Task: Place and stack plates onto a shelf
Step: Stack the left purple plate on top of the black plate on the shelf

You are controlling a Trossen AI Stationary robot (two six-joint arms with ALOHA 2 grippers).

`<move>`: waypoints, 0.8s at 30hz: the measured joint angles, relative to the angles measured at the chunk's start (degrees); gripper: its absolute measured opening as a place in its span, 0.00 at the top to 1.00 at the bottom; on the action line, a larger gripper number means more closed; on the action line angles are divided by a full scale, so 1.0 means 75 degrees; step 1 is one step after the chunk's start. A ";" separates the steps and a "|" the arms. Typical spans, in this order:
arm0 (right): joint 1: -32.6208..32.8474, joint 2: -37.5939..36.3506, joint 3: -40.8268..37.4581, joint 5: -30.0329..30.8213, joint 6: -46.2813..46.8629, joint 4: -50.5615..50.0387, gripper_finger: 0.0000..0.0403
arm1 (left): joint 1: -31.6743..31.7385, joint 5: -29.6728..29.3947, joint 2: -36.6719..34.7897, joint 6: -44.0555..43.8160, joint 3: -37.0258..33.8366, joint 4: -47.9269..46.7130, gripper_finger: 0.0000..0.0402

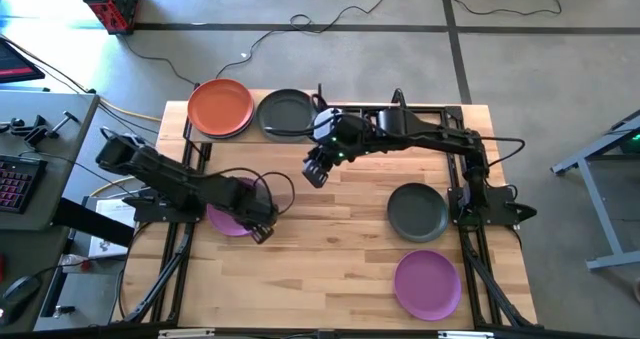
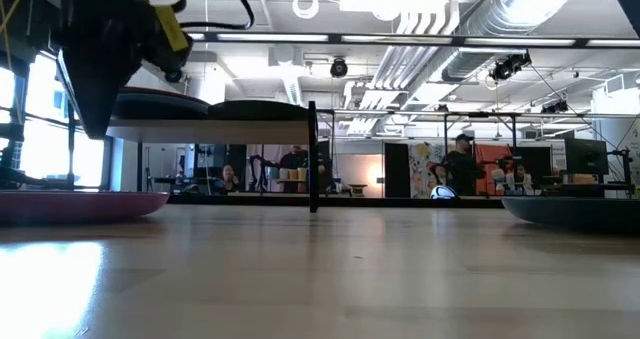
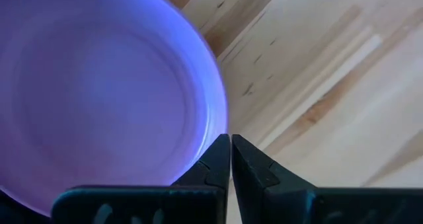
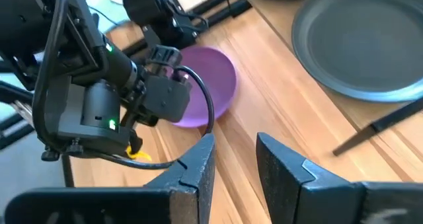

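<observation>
1. Plank-striped light wooden tabletop (image 1: 330, 249) stands on a grey concrete floor crossed by cables; a red-and-black device (image 1: 110, 1) sits on the floor beyond the table's far left corner, and a side desk with a keyboard (image 1: 15, 184) stands to the left.
2. At the table's far edge stands the small light-wood shelf with thin black metal posts (image 2: 312, 157); on it rest a round matte orange plate (image 1: 220, 106), lying on top of darker plates, and beside it a round dark grey plate (image 1: 285, 112).
3. Three plates lie on the tabletop: a purple plate by the left arm (image 1: 228, 219), a dark grey plate on the right side (image 1: 417, 211) and a second purple plate near the right front edge (image 1: 428, 283).
4. Left gripper (image 1: 262, 231) hovers some way above the purple plate by the left arm, its dark fingers (image 3: 218, 161) pressed together, gripping nothing that shows.
5. Right gripper (image 1: 316, 172) hangs above bare boards in front of the shelf, its fingers (image 4: 198, 164) a moderate gap apart and empty.
6. Across the room behind the table, people stand among desks and screens.
</observation>
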 joint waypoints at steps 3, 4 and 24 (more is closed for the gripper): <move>0.0003 0.0000 0.0000 0.0020 -0.0053 -0.0270 0.77 | 0.0009 0.0000 0.0225 0.0027 0.0000 0.0011 0.95; 0.0003 0.0000 0.0000 0.0020 -0.0067 -0.0337 0.77 | 0.0037 0.0001 0.0285 0.0043 0.0000 0.0017 0.93; 0.0000 0.0006 0.0000 -0.0005 -0.0879 -0.0866 0.77 | 0.0347 -0.0087 0.1087 -0.0873 0.0007 0.0723 0.72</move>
